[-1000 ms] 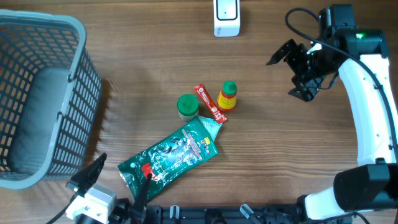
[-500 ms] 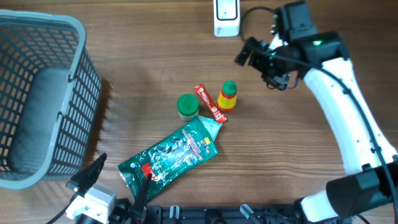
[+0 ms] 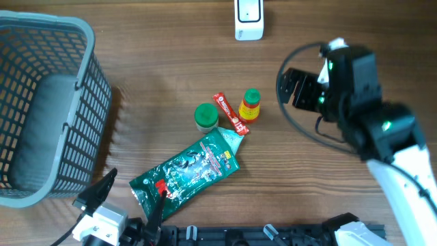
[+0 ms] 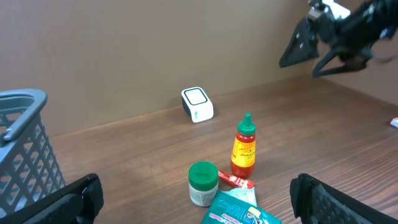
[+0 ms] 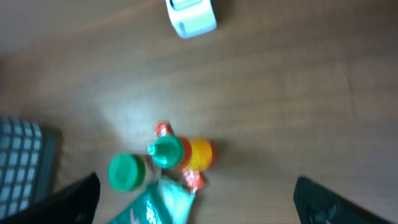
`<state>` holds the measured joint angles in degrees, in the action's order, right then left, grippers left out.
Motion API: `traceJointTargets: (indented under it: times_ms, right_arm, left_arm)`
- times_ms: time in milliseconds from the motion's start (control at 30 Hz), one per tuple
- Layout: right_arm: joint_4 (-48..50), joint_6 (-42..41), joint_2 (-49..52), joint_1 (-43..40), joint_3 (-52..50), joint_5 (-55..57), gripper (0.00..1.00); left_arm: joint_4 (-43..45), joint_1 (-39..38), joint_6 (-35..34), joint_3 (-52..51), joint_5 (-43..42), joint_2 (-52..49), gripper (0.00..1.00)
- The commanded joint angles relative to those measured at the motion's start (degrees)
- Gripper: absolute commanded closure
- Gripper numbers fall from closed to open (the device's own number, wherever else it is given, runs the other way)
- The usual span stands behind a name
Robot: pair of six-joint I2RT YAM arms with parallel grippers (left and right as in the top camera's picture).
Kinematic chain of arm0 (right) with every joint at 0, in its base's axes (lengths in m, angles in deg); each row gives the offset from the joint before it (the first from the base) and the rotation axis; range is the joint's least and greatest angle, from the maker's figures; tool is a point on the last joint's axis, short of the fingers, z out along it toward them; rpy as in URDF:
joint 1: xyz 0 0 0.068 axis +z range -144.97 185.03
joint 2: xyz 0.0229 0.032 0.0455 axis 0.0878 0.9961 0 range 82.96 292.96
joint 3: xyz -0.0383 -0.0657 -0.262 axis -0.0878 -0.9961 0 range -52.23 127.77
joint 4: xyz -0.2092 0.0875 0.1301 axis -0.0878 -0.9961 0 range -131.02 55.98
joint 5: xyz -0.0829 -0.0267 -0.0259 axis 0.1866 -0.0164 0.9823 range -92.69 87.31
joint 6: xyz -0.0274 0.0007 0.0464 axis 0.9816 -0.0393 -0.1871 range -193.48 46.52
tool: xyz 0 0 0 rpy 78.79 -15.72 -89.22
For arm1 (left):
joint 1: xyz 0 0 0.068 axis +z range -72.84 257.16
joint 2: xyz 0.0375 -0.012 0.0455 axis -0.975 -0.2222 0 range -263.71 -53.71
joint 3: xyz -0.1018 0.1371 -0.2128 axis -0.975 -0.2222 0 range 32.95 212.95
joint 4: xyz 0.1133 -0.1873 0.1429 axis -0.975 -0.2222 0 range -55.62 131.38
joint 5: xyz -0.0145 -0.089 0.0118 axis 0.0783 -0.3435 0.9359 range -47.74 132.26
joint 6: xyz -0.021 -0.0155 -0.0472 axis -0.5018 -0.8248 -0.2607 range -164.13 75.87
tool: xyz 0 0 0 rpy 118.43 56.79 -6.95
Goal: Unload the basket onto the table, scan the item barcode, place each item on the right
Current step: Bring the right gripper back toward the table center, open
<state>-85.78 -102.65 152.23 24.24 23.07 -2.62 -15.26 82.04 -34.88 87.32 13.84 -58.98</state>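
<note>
Sauce bottle [image 4: 244, 149] and green-lidded jar [image 4: 203, 183] mid-tabletop; scanner [image 4: 197, 104] near far edge; basket [image 4: 25, 149] at left edge.

The wooden table [image 3: 171, 61] carries a basket [image 3: 89, 41], scanner [image 3: 248, 17], sauce bottle [image 3: 250, 106], green-lidded jar [image 3: 205, 117], red sachet [image 3: 230, 113] and green pouch [image 3: 188, 171].

Grey basket [image 3: 85, 31] set at left end of table [image 3: 150, 61], upright, mouth up. Walls formed of open lattice under solid rounded rim; solid grey floor [image 3: 37, 137] seen through mouth. Striped shadow cast on table just right of basket. Table surfaced in brown wood grain, run left to right. In left wrist view, basket corner seen at left edge, plain brown wall [image 4: 124, 50] behind table. In right wrist view, basket cropped at left edge, blurred.
</note>
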Motion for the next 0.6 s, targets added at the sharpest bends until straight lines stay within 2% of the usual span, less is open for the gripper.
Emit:
traceJointTargets:
  times_ms: [0,67,100,167,200,233,267,300,500,567]
  right_arm:
    - [9.9,6.7,-4.1,-0.1,-15.2,-3.9,0.00]
    - [14.0,3.1,-5.0,-0.2,-19.8,-7.6,0.00]
    - [14.2,-4.7,-4.9,-0.3,-20.7,-7.3,0.00]
    - [11.0,-27.6,-3.7,-1.4,-21.4,-7.4,0.00]
    - [7.6,-43.8,-2.4,-1.9,-21.4,-8.0,0.00]
    - [5.6,-56.0,-1.1,-2.1,-21.4,-8.6,0.00]
    - [5.1,-62.7,-0.2,-2.0,-21.4,-8.7,0.00]
    - [5.5,-67.2,1.0,-2.0,-21.4,-9.0,0.00]
    - [6.8,-81.8,4.4,-2.1,-21.4,-12.4,0.00]
    - [7.2,-82.9,4.9,-2.0,-21.4,-12.6,0.00]
  left_arm:
    - [0.2,-0.1,-0.5,0.0,-0.5,0.4,0.00]
    - [0.2,-0.1,-0.5,0.0,-0.5,0.4,0.00]
    - [0.2,-0.1,-0.5,0.0,-0.5,0.4,0.00]
    - [0.2,-0.1,-0.5,0.0,-0.5,0.4,0.00]
    - [0.2,-0.1,-0.5,0.0,-0.5,0.4,0.00]
    - [0.2,-0.1,-0.5,0.0,-0.5,0.4,0.00]
    - [0.2,-0.1,-0.5,0.0,-0.5,0.4,0.00]
    - [0.2,-0.1,-0.5,0.0,-0.5,0.4,0.00]
    - [0.2,-0.1,-0.5,0.0,-0.5,0.4,0.00]
    - [0.2,-0.1,-0.5,0.0,-0.5,0.4,0.00]
